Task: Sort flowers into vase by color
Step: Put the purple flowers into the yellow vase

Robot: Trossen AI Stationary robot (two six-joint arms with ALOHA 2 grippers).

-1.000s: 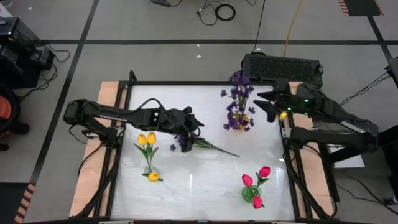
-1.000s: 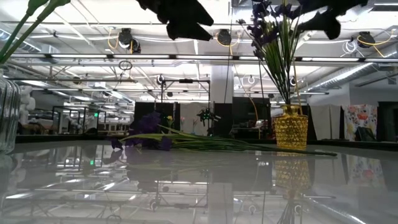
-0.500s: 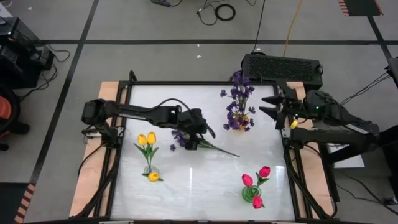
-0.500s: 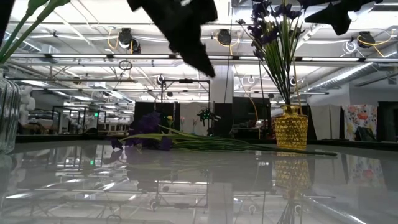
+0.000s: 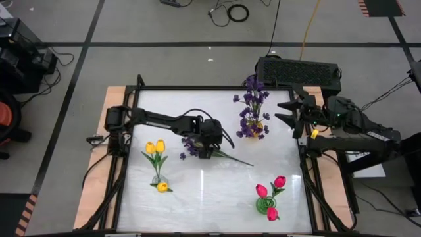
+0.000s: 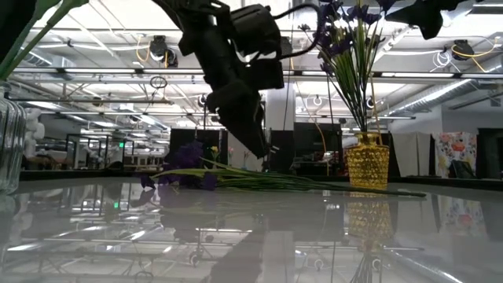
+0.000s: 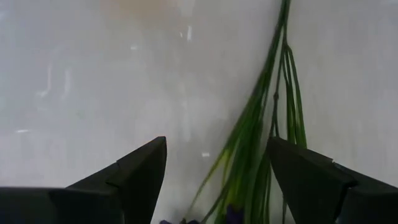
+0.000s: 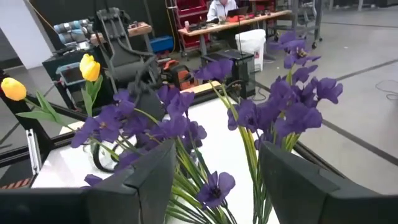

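A purple sprig [image 5: 192,146] lies flat on the white table, its green stems [image 7: 252,162] trailing toward the right edge. My left gripper [image 5: 208,149] hangs open just above it, tipped steeply down, one finger on each side of the stems [image 6: 275,181] and clear of them. More purple flowers [image 5: 253,115] stand in a yellow vase [image 6: 368,161] at the far right. Yellow tulips [image 5: 156,147] stand in a clear vase, pink tulips [image 5: 271,191] in a green one. My right gripper [image 5: 288,112] waits open and raised by the right edge, facing the purple flowers [image 8: 267,112].
The table has a dark frame [image 5: 197,87] and wooden side strips. A black box [image 5: 299,71] sits just beyond its far right corner. Bare white surface lies between the yellow tulips' vase and the pink tulips' vase near the front edge.
My left gripper has swung toward the table's right and come down over the lying purple sprig, tipping more steeply downward; its fingers stay open. My right gripper has drawn back a little toward the right edge. The flowers have not moved.
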